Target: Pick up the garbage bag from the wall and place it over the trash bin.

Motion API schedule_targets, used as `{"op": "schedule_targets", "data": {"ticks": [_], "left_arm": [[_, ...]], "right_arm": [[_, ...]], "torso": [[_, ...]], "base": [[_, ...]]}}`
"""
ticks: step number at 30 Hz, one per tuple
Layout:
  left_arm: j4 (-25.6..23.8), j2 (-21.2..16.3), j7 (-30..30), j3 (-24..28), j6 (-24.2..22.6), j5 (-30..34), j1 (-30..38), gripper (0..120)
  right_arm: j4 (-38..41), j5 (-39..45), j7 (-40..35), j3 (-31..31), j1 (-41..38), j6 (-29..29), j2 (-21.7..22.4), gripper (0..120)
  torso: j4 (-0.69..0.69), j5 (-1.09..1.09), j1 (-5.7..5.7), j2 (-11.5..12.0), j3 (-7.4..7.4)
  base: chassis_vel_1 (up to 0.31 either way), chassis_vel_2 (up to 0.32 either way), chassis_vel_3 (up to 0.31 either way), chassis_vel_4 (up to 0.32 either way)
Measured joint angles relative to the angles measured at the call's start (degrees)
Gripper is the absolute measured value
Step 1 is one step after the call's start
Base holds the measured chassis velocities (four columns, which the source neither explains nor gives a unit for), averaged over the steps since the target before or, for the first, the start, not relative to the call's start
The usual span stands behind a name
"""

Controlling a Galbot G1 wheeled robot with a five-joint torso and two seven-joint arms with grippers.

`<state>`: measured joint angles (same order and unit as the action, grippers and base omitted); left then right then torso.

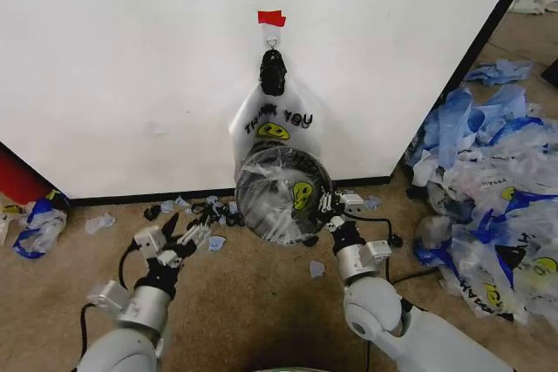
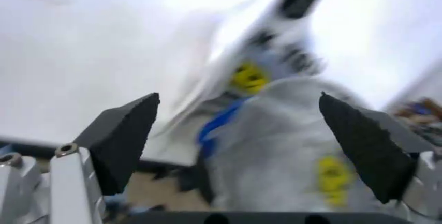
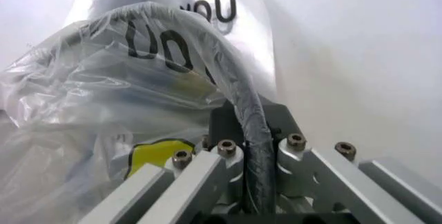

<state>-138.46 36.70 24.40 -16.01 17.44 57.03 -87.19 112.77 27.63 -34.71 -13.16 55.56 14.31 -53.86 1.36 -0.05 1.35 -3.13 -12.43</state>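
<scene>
**Bag draped over bin, right gripper clamping the rim**

Head view: the trash bin is held up in front of the wall, mouth facing toward the camera, so its long axis is running roughly horizontal. The garbage bag is lying over the bin's mouth, a yellow smiley showing on the right half. The right gripper is sitting at the bin's right edge, touching the rim. The left gripper is hanging left of the bin, apart from it, fingers spread. A second "THANK YOU" bag is hanging flat on the wall just above the bin, long axis vertical, from a black clip under a hook and red tape patch. A bag heap is lying on the right.

Left wrist view: left gripper jaws are standing wide apart, holding nothing. The bagged bin is showing beyond and between the pads.

Right wrist view: right gripper jaws are pinching closed on the bin's rim with the bag film wrapped over it.
</scene>
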Motion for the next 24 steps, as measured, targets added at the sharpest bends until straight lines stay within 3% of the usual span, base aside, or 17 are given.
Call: {"op": "schedule_targets", "data": {"ticks": [2,7,9,11,13,17,21,24], "left_arm": [[-1.0,-0.5,-0.3,0.1,-0.5,0.4,0.4,89],[-3.6,-2.5,-3.5,3.1,-3.9,6.1,2.3,70],[-3.6,-2.5,-3.7,3.3,-4.0,6.7,2.4,68],[-4.0,-2.6,-6.9,4.5,-4.7,12.1,3.2,58],[-4.0,-2.8,-9.0,5.1,-5.1,14.9,4.1,48],[-4.0,-3.3,-9.9,5.5,-5.6,16.9,4.8,36],[-2.1,-3.6,-10.6,6.8,-5.7,17.6,5.5,20],[0.4,-3.3,-10.7,10.8,-5.5,18.2,8.7,7]], "right_arm": [[-0.1,-0.8,0.1,0.0,-0.1,0.1,0.1,0],[-0.6,-2.0,0.1,-0.4,-0.6,-0.2,0.0,0],[-0.7,-2.1,0.1,-0.5,-0.7,-0.2,-0.1,0],[-2.3,-3.6,0.8,-1.4,-1.9,0.0,-1.1,0],[-3.4,-5.2,1.3,-2.0,-2.5,0.4,-1.8,0],[-4.6,-6.3,2.0,-3.1,-3.1,0.5,-3.0,0],[-6.1,-7.9,2.6,-4.4,-3.9,0.5,-4.7,0],[-6.8,-9.8,2.8,-4.6,-3.9,0.6,-5.8,0]], "torso": [[0.00,-0.01,0.00,0.0,0.00],[0.00,-0.02,0.00,0.0,0.00],[0.01,-0.02,0.00,0.0,0.00],[-0.04,0.00,0.00,0.0,0.00],[0.01,-0.05,0.00,0.0,0.00],[-0.01,0.02,0.00,0.0,0.00],[-0.03,-0.01,0.00,0.0,0.00],[0.01,-0.02,0.00,0.0,0.00]], "base": [[0.000,0.000,0.000,0.000],[0.000,0.000,0.000,0.000],[0.000,0.000,0.000,0.000],[0.000,0.000,0.000,0.000],[0.000,0.000,0.000,0.000],[0.000,0.000,0.000,0.000],[0.000,0.000,0.000,0.000],[0.000,0.000,0.000,0.000]]}}
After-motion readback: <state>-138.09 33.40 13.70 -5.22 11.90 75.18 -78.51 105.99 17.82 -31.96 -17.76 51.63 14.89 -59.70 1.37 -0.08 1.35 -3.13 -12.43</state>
